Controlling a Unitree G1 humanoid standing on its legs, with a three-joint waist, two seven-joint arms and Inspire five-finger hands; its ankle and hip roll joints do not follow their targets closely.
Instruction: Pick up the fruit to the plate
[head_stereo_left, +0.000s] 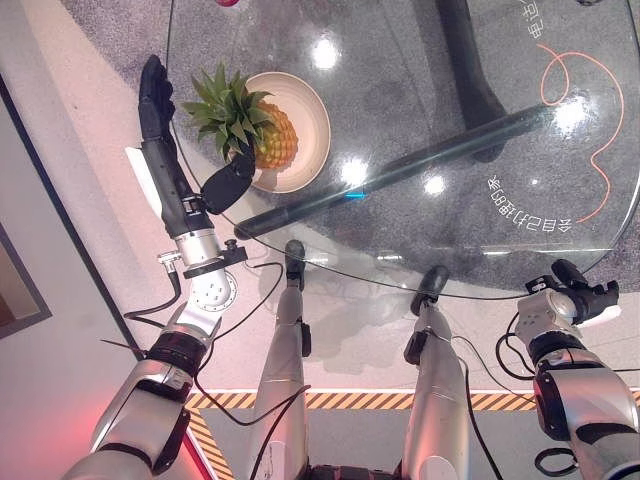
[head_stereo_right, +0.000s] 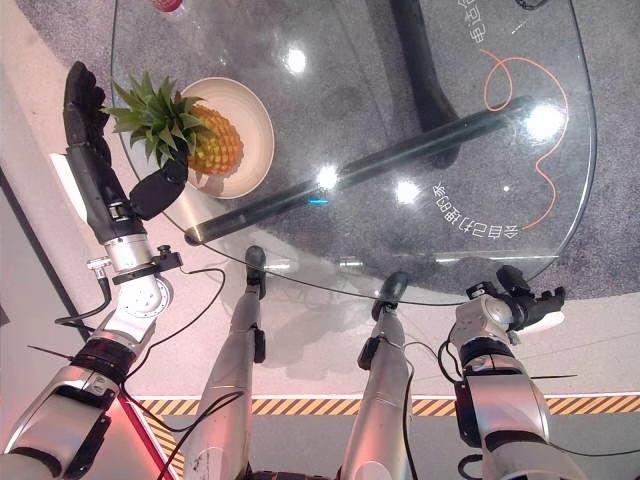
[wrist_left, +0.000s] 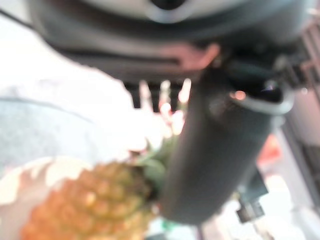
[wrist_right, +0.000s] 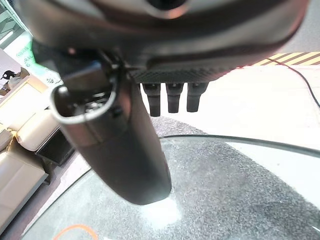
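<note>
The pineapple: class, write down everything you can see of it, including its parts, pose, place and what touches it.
The pineapple has an orange-yellow, scaly body and a spiky green leaf crown. It lies on its side in the cream plate on the glass table, its crown sticking out over the plate's rim towards the left hand. That hand's fingers are straight and stretched past the leaves, while its thumb lies against the base of the crown.

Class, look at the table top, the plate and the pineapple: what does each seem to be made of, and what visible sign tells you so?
Table top: clear glass, glossy; the floor shows through and lamps glint on it.
Plate: probably ceramic or plastic, smooth cream, no pattern.
Pineapple: scaly orange-yellow skin, stiff green crown; real or plastic cannot be told.
</note>
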